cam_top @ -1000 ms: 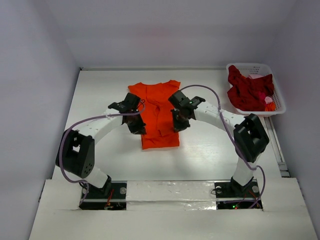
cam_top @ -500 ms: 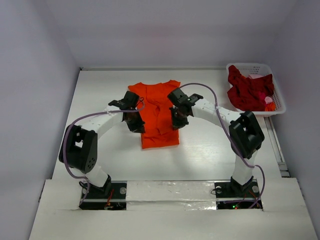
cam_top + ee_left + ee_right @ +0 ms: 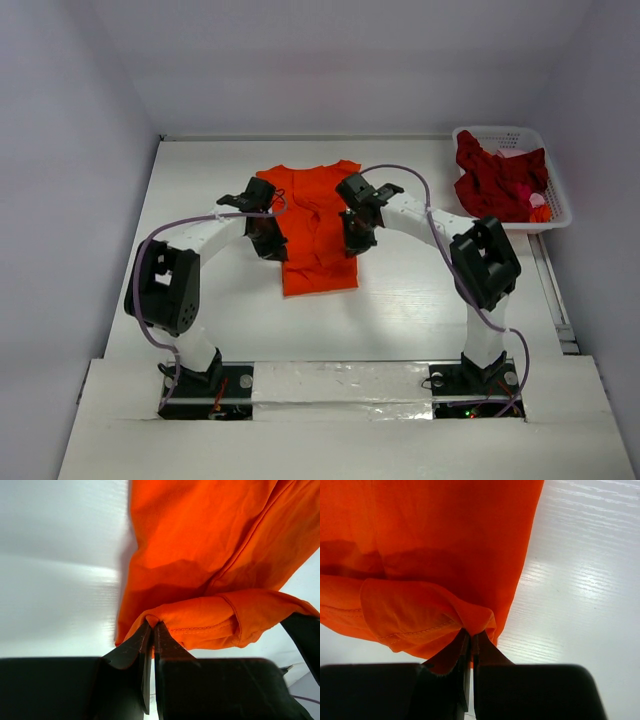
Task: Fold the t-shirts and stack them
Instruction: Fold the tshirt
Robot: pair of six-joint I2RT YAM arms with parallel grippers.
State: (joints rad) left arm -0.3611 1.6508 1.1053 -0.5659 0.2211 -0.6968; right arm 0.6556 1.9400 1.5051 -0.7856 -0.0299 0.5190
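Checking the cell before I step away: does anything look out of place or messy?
Nothing spilled or damaged. The left gripper and right gripper each pinch the orange t-shirt by its edge mid-fold; dark red shirts lie crumpled in the basket.

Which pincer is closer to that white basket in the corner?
The right. The right pincer grips the orange shirt at the edge on the basket side; the left pincer grips the shirt's opposite edge, farther from the basket.

Basket: white plastic lattice basket (image 3: pixel 557 195) at the table's far right corner, close to the right wall.
Table: white tabletop (image 3: pixel 200 180), faintly grained.
Surround: plain pale walls (image 3: pixel 350 60) on three sides.
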